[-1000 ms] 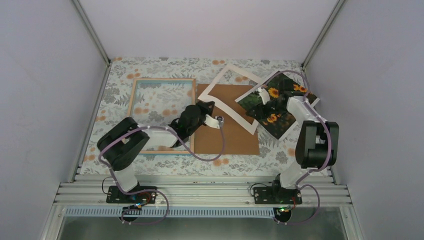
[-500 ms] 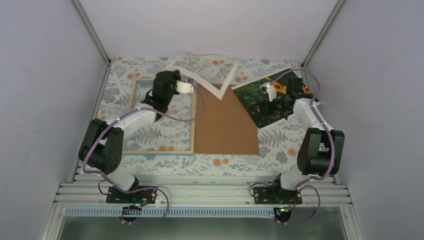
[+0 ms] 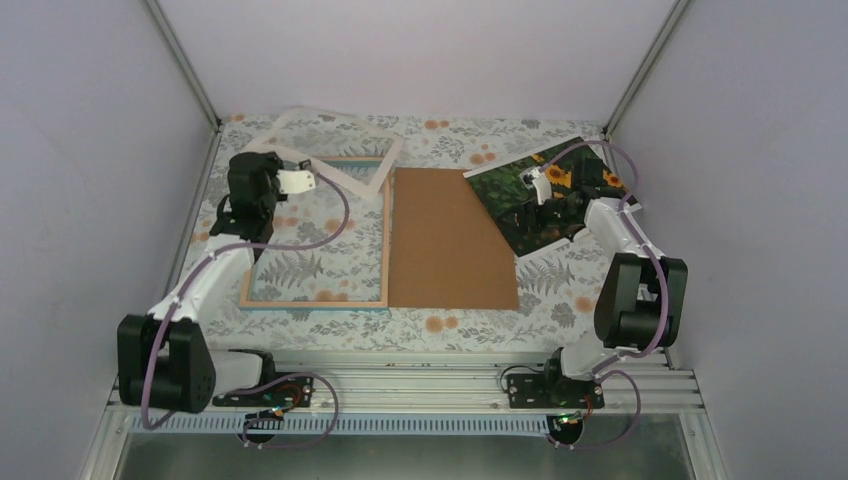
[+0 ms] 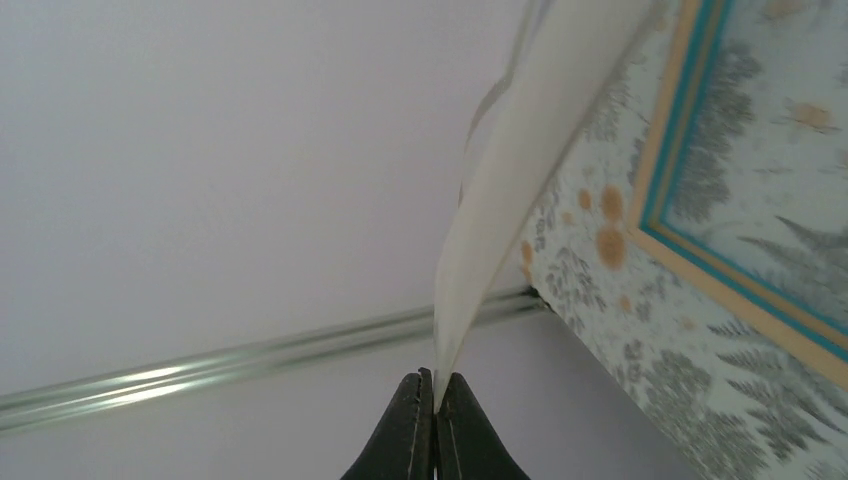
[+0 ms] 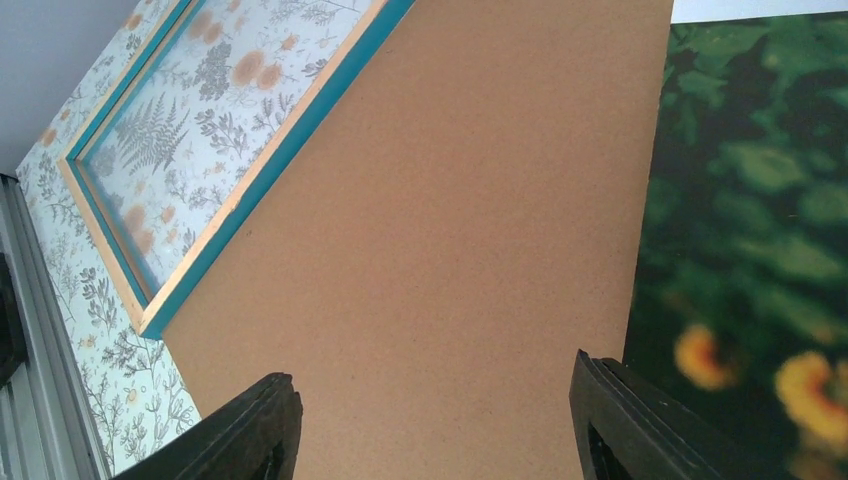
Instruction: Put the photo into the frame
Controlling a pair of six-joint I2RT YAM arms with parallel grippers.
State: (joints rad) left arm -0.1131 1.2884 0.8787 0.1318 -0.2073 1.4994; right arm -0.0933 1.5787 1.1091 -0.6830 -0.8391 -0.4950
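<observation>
The sunflower photo lies flat at the right, its left corner over the brown backing board; it also shows in the right wrist view. The frame lies at the left, teal and wood border, tablecloth showing through; it also shows in the left wrist view. My left gripper is shut on the white mat, which hangs lifted over the frame's far end. In the left wrist view the gripper pinches the mat's edge. My right gripper is open and empty, raised over the photo's left part.
The brown board lies between frame and photo. Purple walls with metal corner rails close the back and sides. An aluminium rail carries both arm bases at the near edge. A floral cloth covers the table.
My left gripper has carried the white mat from over the brown board leftward to the frame's far-left end. My right gripper stayed over the photo, barely moving.
</observation>
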